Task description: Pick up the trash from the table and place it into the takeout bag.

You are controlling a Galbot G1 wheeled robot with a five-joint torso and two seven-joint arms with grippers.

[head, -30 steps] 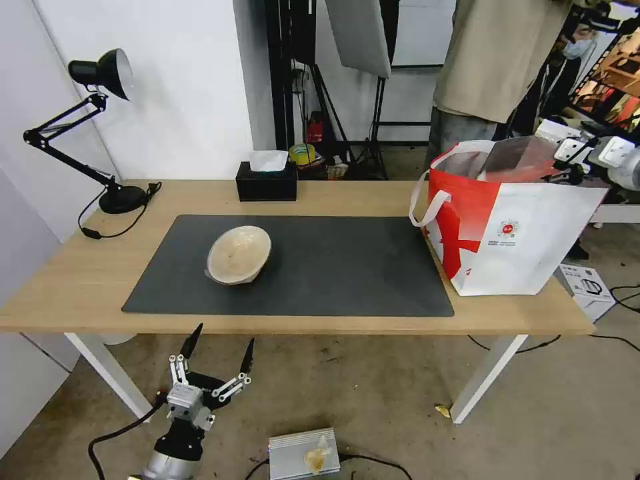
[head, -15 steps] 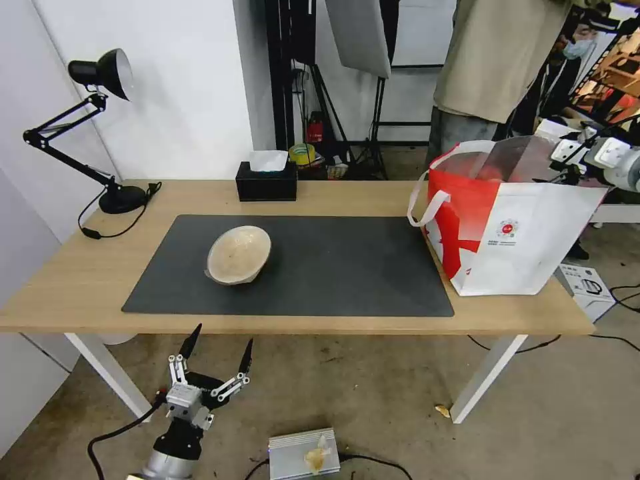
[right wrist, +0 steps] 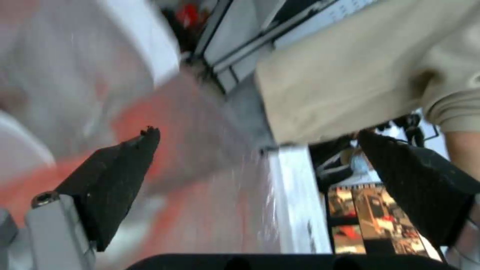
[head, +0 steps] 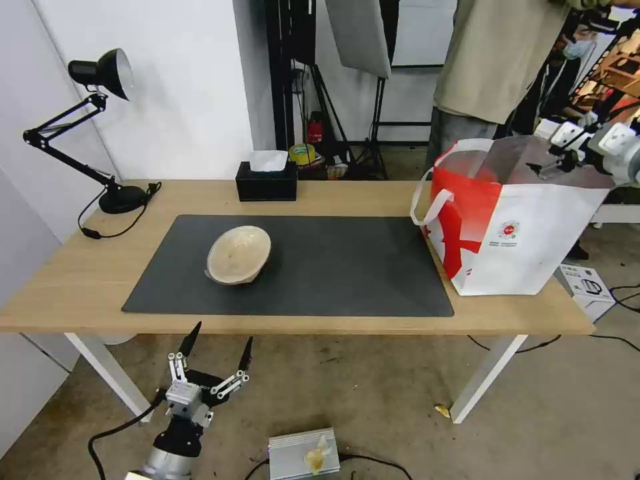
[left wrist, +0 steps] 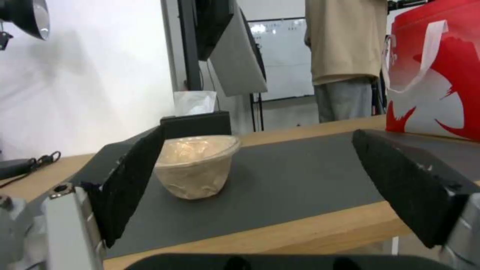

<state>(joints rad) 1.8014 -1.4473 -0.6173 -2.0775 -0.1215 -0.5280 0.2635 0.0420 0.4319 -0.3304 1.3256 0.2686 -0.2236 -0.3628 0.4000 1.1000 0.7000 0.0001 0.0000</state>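
A beige bowl sits alone on the dark mat of the table, well apart from the takeout bag standing at the right end. The left gripper is held in front of the table's front edge, fingers spread. The right gripper, fingers apart, appears to hover at the bag's open top.

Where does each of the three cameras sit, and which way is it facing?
Head view: on the head, looking forward and down at the table; left gripper in front of the table edge, right gripper at the takeout bag.
Left wrist view: faces the beige bowl between its fingers.
Right wrist view: faces the bag's foil lining between its fingers.
Head and left wrist views share bowl and bag.
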